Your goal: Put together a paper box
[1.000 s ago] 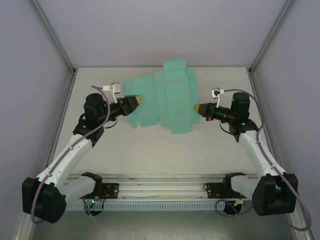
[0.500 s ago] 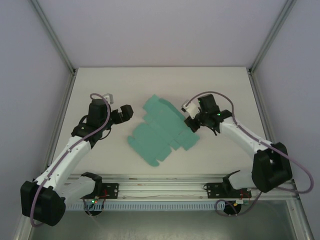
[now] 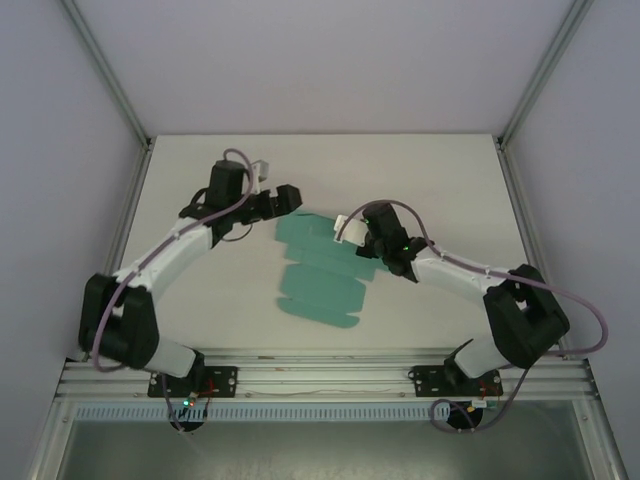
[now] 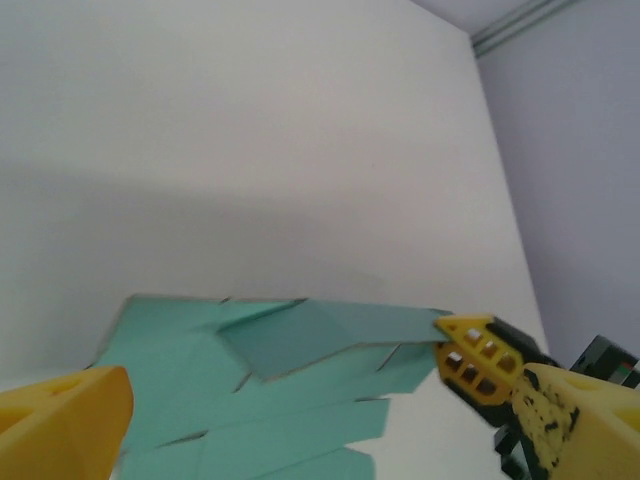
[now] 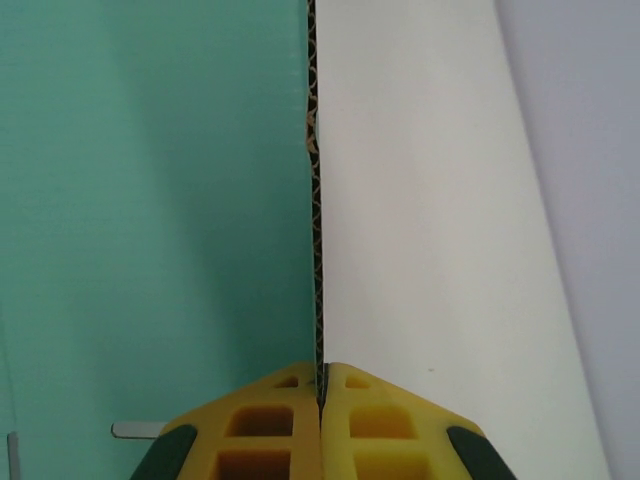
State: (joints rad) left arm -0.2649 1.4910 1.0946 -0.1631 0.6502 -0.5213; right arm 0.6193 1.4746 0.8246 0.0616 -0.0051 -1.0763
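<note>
The paper box (image 3: 318, 272) is a flat teal die-cut sheet lying on the white table, near the centre. My right gripper (image 3: 362, 243) is shut on the sheet's right edge. In the right wrist view the card (image 5: 150, 200) runs edge-on into the closed yellow fingertips of that gripper (image 5: 320, 368). My left gripper (image 3: 287, 196) stands open just beyond the sheet's far left corner. In the left wrist view the sheet (image 4: 260, 400) lies ahead of the left gripper (image 4: 285, 360), with one flap (image 4: 320, 335) raised, its corner at the right fingertip (image 4: 470, 345).
Metal frame posts (image 3: 110, 80) rise at the table's back corners, with grey walls on both sides. An aluminium rail (image 3: 320, 370) runs along the near edge between the arm bases. Bare white table (image 3: 230, 290) shows left of the sheet.
The left gripper let go of the sheet's left flap, opened and swung back and right. The right gripper pulled the sheet toward the middle and near side, turning it.
</note>
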